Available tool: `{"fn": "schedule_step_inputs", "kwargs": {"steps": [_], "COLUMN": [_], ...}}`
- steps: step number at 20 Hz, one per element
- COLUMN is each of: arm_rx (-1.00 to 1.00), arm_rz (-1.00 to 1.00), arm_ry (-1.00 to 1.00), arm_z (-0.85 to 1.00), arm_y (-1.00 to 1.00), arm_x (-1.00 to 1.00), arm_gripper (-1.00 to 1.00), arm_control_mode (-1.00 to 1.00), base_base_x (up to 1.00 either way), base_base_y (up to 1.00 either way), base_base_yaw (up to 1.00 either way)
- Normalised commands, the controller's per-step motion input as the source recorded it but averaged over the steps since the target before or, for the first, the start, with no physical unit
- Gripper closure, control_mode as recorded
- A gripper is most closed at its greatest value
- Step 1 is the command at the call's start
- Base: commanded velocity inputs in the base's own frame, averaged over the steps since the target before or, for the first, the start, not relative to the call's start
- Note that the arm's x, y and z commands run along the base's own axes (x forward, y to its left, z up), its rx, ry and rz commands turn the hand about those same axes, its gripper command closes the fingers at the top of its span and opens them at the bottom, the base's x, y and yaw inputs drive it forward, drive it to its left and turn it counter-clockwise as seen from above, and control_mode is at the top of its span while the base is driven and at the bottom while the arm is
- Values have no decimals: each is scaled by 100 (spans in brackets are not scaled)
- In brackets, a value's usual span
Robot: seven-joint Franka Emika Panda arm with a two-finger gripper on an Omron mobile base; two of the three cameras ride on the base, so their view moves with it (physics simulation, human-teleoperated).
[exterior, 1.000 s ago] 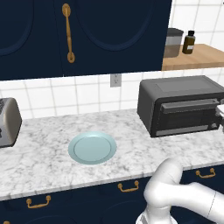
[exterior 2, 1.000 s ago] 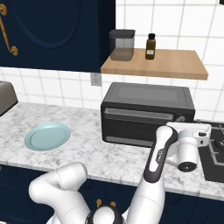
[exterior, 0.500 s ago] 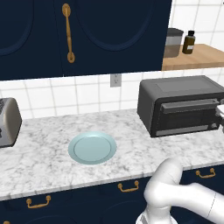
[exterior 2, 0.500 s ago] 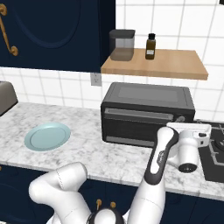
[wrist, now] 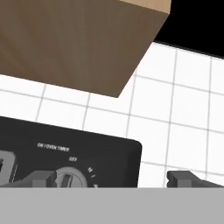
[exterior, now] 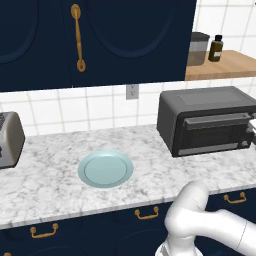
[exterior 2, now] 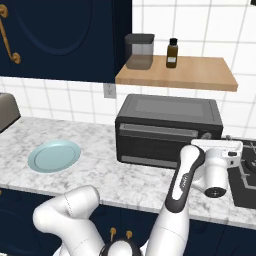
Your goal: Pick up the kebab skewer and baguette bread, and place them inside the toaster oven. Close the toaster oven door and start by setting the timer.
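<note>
The dark grey toaster oven (exterior: 210, 120) (exterior 2: 167, 127) stands on the marble counter with its glass door (exterior: 215, 135) (exterior 2: 156, 145) shut. My gripper (exterior 2: 216, 142) (exterior: 251, 128) hovers at the oven's right end, in front of the control panel, open with nothing between its fingers. In the hand view the gripper (wrist: 113, 178) faces the panel, and the round timer knob (wrist: 70, 177) sits just inside the left fingertip (wrist: 43, 178). The kebab skewer and baguette bread are out of view.
A bare light-blue plate (exterior: 106, 169) (exterior 2: 54, 155) lies on the counter (exterior: 45, 185) left of the oven. A silver toaster (exterior: 7, 140) stands far left. A wooden shelf (exterior 2: 180, 72) (wrist: 74, 39) with a jar (exterior 2: 139, 51) and a bottle (exterior 2: 171, 53) hangs above the oven. A stovetop (exterior 2: 246, 175) borders the right.
</note>
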Motion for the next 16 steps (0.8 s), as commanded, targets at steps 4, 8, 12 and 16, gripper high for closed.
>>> {"fn": "schedule_step_inputs", "kwargs": {"steps": [4, 8, 12, 16], "arm_rx": [0, 0, 0, 0], "arm_rz": [-3, -3, 0, 0], "arm_ry": [0, 0, 0, 4], "arm_z": [51, 13, 0, -5], "arm_y": [-1, 0, 0, 0], "arm_x": [-33, -11, -24, -20], "arm_gripper": [-100, -100, -100, -100], "arm_control_mode": [-100, -100, -100, -100], "base_base_x": [0, 0, 0, 0], "base_base_y": [0, 0, 0, 0], "base_base_yaw": [0, 0, 0, 0]}}
